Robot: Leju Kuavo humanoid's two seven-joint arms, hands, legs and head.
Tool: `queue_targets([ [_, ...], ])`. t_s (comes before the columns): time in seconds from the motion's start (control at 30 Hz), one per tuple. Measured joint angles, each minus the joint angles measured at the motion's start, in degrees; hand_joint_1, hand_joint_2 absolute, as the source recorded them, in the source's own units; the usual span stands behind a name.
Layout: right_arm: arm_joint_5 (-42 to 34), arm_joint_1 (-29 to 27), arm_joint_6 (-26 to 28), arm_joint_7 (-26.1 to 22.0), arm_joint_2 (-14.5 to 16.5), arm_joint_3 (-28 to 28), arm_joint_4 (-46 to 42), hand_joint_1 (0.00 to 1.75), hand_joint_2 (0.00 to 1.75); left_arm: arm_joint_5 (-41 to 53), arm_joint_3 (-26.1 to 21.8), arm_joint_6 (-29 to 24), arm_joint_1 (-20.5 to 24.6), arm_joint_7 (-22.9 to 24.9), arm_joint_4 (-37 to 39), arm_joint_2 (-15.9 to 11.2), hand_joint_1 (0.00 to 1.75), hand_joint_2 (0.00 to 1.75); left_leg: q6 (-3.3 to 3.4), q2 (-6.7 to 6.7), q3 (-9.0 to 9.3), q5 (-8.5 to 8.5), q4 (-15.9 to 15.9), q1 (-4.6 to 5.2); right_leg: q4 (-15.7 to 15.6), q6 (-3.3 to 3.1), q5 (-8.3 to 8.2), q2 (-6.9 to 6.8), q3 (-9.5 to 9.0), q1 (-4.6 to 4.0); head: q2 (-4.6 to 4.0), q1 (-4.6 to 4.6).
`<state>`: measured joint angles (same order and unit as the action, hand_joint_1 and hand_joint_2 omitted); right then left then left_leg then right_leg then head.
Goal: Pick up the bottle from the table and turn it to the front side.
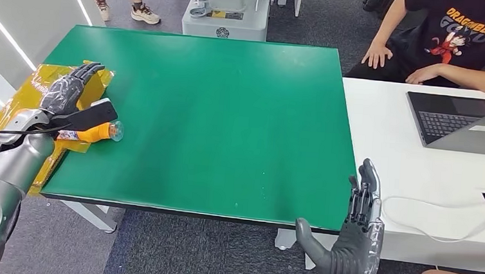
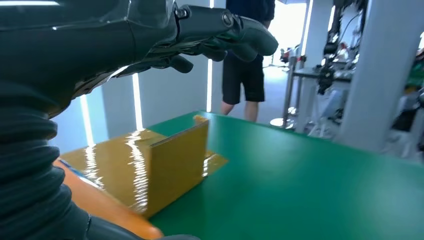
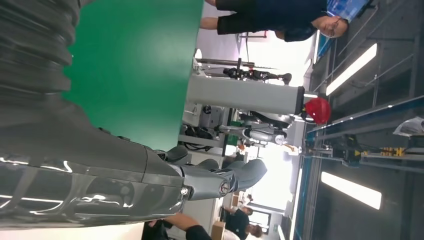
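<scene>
green table top [image 1: 229, 110] underneath all. orange bottle [image 1: 95, 131] on its side near that top's left edge, clear cap toward the middle, just beside a yellow taped box [image 1: 10, 104]. left hand [image 1: 69, 89] over it, fingers stretched; grip on the bottle impossible to tell. right hand [image 1: 356, 232] off the near edge, fingers spread, holding nothing.

Left hand [image 1: 69, 89] fingers extended; right hand [image 1: 357, 232] open, upright.
</scene>
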<state>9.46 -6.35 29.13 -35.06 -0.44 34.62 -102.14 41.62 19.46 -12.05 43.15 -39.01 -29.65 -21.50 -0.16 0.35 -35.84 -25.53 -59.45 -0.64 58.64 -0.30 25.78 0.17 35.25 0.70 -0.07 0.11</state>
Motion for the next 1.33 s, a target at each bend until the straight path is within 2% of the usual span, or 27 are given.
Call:
queue_targets([
  [0.23,-0.9,-1.6,0.7,-1.8,-0.1,-0.1,-0.2,0.0,1.75,-11.3,-1.0,6.0,-3.5,-0.1,-10.5,-0.4,0.0,1.75,-0.01,0.0,0.0,-0.01,0.0,0.0,0.0,0.0,0.0,0.0,0.0,0.0,0.0,-0.01],
  [0.4,-1.4,-2.1,-0.4,-2.9,-0.1,-0.1,-0.4,0.0,1.75,-18.5,-1.0,6.9,-7.1,1.0,-18.9,-0.8,0.0,1.75,-0.02,0.01,0.01,-0.01,0.0,0.0,0.0,0.0,0.01,0.01,0.01,0.0,0.0,-0.01],
  [0.53,-1.5,-1.9,-1.9,-3.3,-0.1,-0.1,-0.5,0.0,1.75,-24.5,-1.2,6.0,-9.6,1.7,-26.0,0.8,0.0,1.75,-0.02,-0.07,0.01,-0.01,0.0,0.01,0.0,0.0,0.01,-0.08,-0.02,0.01,0.0,0.0],
  [0.63,-1.5,-1.5,-2.2,-3.3,0.0,-0.1,-0.5,0.0,1.75,-31.0,-1.5,4.3,-11.2,0.6,-30.4,4.7,0.0,1.75,-0.02,-0.12,0.03,-0.01,0.0,0.04,-0.1,0.02,0.0,-0.13,-0.07,0.04,0.0,-0.01],
  [0.73,-1.9,-0.9,-1.7,-3.3,0.3,-0.1,-0.5,0.0,1.75,-41.7,-1.4,0.3,-14.2,-0.6,-35.4,11.9,0.0,1.75,0.0,-0.22,0.04,-0.03,0.0,0.09,-0.1,0.06,-0.01,-0.22,-0.15,0.08,0.0,0.0],
  [0.87,-3.2,-0.2,-1.6,-2.7,0.7,0.0,-0.6,0.0,1.75,-57.7,0.7,-1.3,-22.4,-1.2,-45.9,21.7,0.0,1.75,0.12,-0.13,0.05,-0.13,0.0,0.13,-0.2,0.11,0.01,-0.14,-0.2,0.1,0.0,0.0],
  [0.93,-3.4,-0.1,-1.8,-2.0,0.8,0.0,-1.0,0.0,1.75,-62.4,2.5,-2.2,-26.7,-1.2,-50.9,25.0,0.0,1.75,0.14,-0.12,0.04,-0.17,0.0,0.12,-0.2,0.14,0.03,-0.12,-0.19,0.09,0.0,0.01],
  [1.1,-3.3,-0.1,-2.2,-0.9,1.1,0.0,-1.8,0.0,1.75,-61.4,4.4,-2.4,-33.1,-1.0,-57.4,28.1,0.0,1.75,0.12,-0.15,0.05,-0.19,0.0,0.07,-0.2,0.19,0.12,-0.16,-0.19,0.06,0.0,-0.01],
  [1.33,-3.8,-0.7,-2.5,-0.7,2.3,0.0,-1.8,0.0,1.75,-44.1,3.7,-5.0,-39.7,3.3,-60.6,30.3,0.0,1.75,0.07,-0.15,0.08,-0.17,0.0,0.03,-0.1,0.16,0.14,-0.17,-0.19,0.02,0.0,-0.01],
])
